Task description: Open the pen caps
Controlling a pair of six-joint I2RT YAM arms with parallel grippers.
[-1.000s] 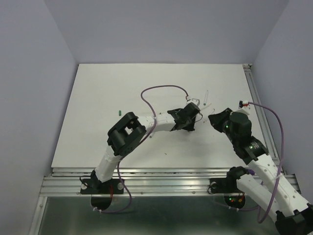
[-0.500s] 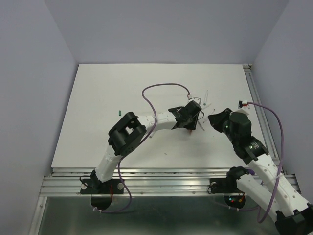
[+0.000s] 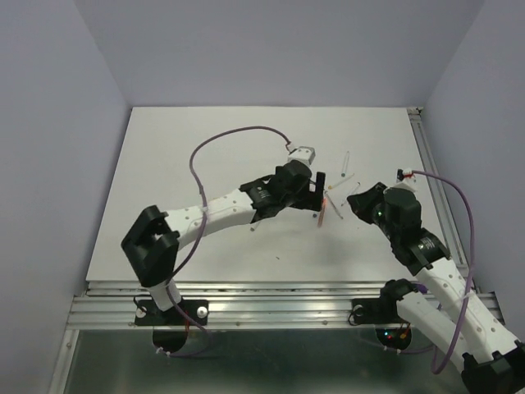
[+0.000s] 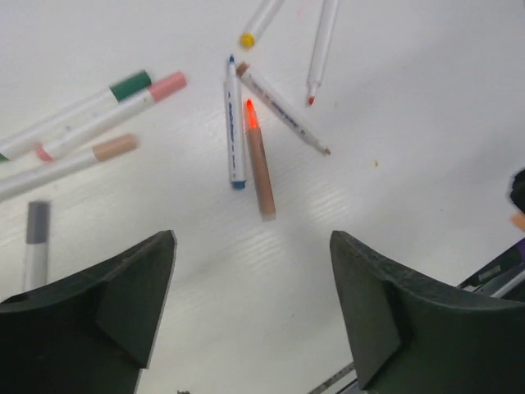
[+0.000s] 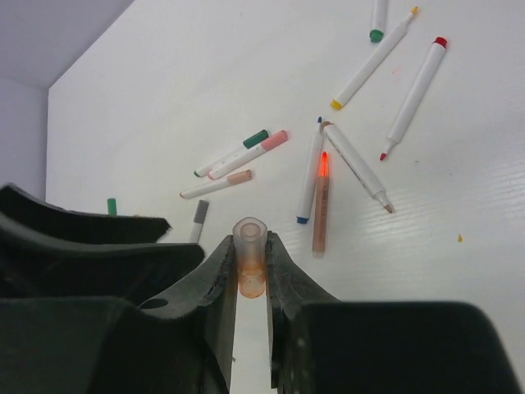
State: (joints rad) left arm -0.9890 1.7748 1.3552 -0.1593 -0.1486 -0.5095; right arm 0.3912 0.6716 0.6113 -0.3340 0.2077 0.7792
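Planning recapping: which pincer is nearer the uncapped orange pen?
Left. The left pincer hovers high above and a little left of the orange pen; the right pincer, clamping an orange cap, sits to its right.

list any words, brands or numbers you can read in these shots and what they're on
No text here can be read.
Blue-tipped pen: a line of blue print along the white barrel, too small and blurred to read.
Brown-tipped pen: faint print along the barrel, also unreadable.
Orange cap in the right claw: no print shows.
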